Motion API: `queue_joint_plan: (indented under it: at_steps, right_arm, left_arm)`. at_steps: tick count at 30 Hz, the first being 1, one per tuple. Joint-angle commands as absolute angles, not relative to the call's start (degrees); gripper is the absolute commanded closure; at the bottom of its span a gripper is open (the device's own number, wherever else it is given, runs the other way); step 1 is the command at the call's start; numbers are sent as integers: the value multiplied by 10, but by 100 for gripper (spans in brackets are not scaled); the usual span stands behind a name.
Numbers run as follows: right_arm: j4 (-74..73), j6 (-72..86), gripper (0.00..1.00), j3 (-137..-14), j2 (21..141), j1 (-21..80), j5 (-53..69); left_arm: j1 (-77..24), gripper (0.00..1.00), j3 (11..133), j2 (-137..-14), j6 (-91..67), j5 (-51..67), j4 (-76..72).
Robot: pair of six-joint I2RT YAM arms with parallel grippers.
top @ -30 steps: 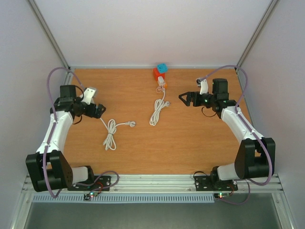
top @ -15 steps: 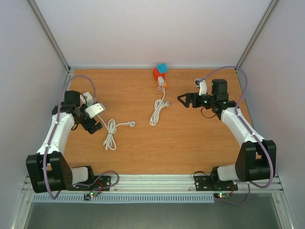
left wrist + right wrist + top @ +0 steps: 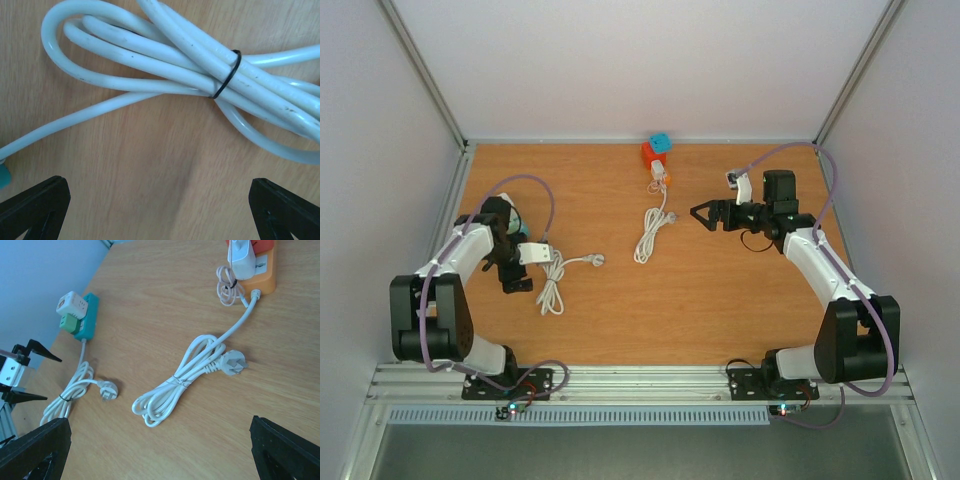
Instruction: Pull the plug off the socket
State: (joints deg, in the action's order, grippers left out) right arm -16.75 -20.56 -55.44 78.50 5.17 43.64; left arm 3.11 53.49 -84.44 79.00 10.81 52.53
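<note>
An orange socket (image 3: 648,155) lies at the back middle, a blue block (image 3: 661,142) on it and a white plug (image 3: 659,172) in its near end. In the right wrist view the same white plug (image 3: 242,260) sits in the orange socket (image 3: 265,275). A teal socket (image 3: 85,316) at the left carries a white plug (image 3: 70,302) and a green one (image 3: 68,323). My left gripper (image 3: 515,278) hangs open just left of that socket's bundled white cable (image 3: 165,65). My right gripper (image 3: 703,213) is open and empty, right of the orange socket's cable coil (image 3: 648,235).
The wooden table (image 3: 720,300) is walled at the back and both sides. The left cable's loose plug end (image 3: 596,261) lies right of its coil (image 3: 552,282). The middle cable's free plug (image 3: 232,362) rests beside its coil (image 3: 172,385).
My left arm swung inward and its wrist turned down just left of the left cable coil. My right gripper barely moved. Both stayed open.
</note>
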Motion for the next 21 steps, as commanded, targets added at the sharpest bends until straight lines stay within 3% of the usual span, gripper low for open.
queue_joint_plan:
  at_steps: [1,21]
  right_arm:
    - [-173,-200,1,-554,776,56,447]
    - [-179,-201,1,-560,768,57,439]
  left_arm:
    - [21,0,531,-857,836,102,493]
    - [-72,1,544,-933,821,104,469]
